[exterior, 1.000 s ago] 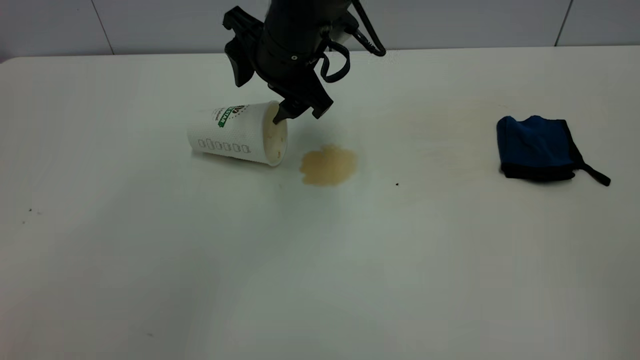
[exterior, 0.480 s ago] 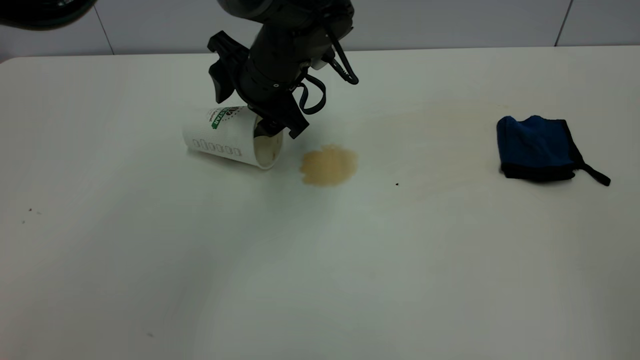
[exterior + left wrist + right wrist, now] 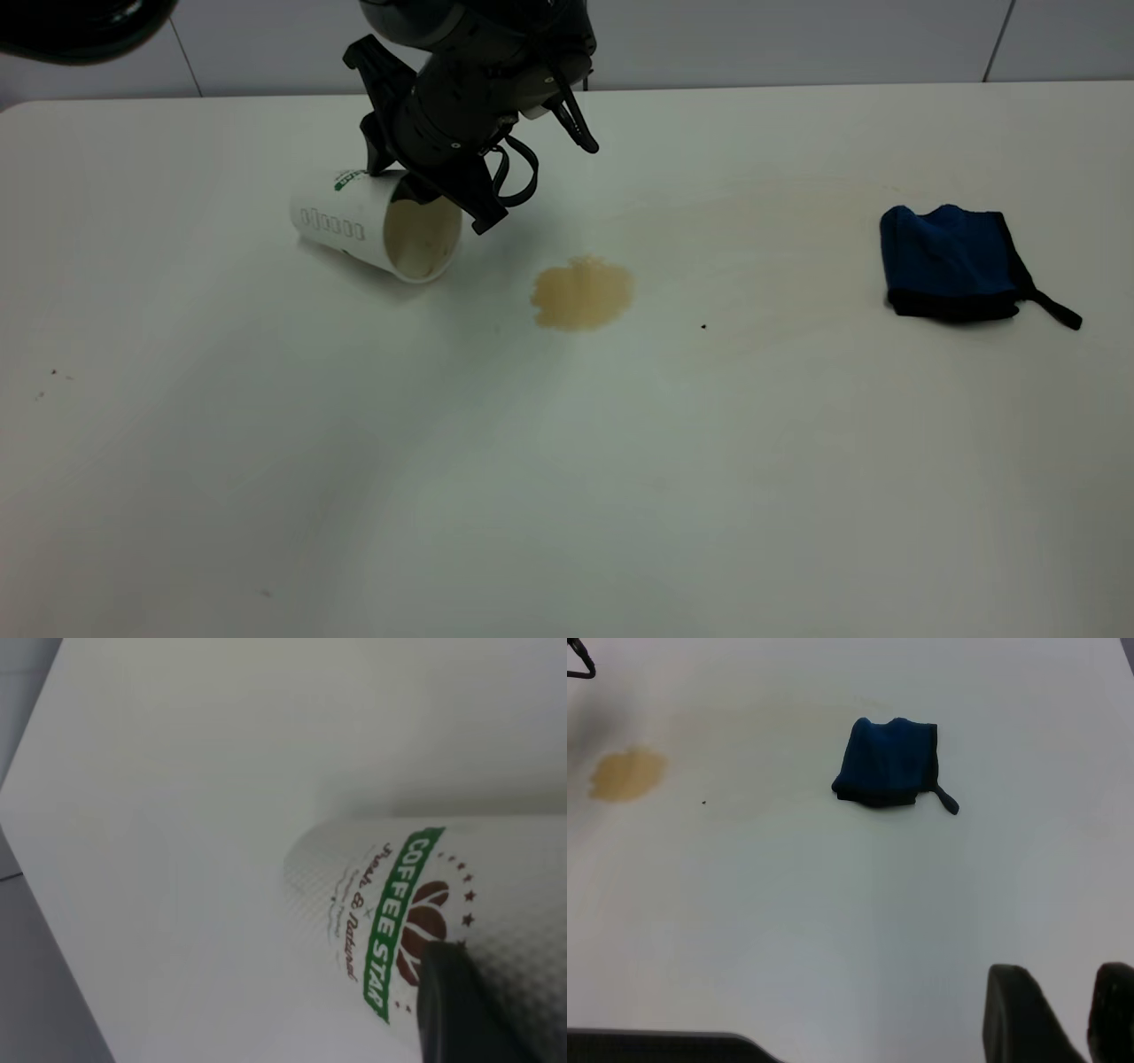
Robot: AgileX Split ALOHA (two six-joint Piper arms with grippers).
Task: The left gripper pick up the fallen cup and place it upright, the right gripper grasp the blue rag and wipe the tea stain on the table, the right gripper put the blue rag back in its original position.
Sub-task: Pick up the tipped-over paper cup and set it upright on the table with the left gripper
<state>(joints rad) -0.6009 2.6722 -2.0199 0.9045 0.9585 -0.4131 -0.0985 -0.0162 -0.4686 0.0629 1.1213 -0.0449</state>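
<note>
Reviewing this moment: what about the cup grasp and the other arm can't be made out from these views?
- Left tool on the cup: in the exterior view its own body hides the finger contact at the rim.
- Left wrist view: only one dark fingertip shows; the cup's rim is cut off by the frame edge.
- Right tool: cut off at the edge of the right wrist view, absent from the exterior view.
- Blue rag: its underside is hidden.

Cup (image 3: 376,232) lies tilted in upper left-centre of frame on worktop (image 3: 567,461), left gripper (image 3: 443,182) at its rim. Tea stain (image 3: 582,293) near centre, right of cup and apart from it. Rag (image 3: 952,262) far right, well apart from stain.
</note>
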